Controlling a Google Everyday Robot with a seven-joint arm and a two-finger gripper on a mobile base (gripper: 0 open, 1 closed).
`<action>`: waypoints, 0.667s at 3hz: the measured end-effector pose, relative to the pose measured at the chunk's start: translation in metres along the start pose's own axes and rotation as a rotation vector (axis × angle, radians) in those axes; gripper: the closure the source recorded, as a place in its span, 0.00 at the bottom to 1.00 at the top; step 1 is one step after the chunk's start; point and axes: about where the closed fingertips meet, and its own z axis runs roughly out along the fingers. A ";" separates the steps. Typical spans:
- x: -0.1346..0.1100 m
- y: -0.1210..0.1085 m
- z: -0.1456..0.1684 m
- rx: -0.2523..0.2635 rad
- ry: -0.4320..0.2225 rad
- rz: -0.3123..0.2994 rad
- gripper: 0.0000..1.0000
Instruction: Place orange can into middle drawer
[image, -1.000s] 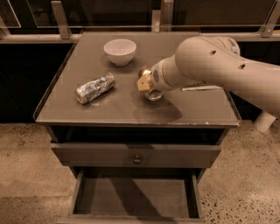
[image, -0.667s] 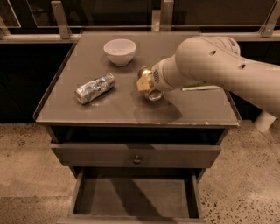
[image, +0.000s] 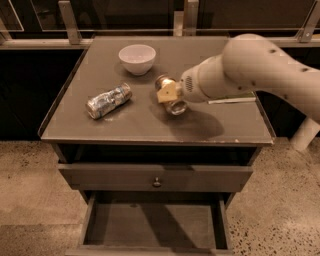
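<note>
The middle drawer (image: 155, 225) is being held open with nothing in it, while farther back on the bench (image: 125, 125) the orange can (image: 177, 106) is being clamped, lying on its side, by the jaws of the gripper (image: 169, 94), with lifting and lowering yet to be done.

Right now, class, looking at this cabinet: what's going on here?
A robot arm reaches in from the right over the cabinet top. Its gripper is at the orange can, which is on the top near the middle. Below, the middle drawer is pulled open, and the can is not yet in it. A white bowl and a crushed silver-blue can sit to the left, away from the gripper.
</note>
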 end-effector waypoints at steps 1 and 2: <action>0.015 0.012 -0.026 -0.197 0.002 0.033 1.00; 0.047 0.016 -0.080 -0.328 0.005 0.085 1.00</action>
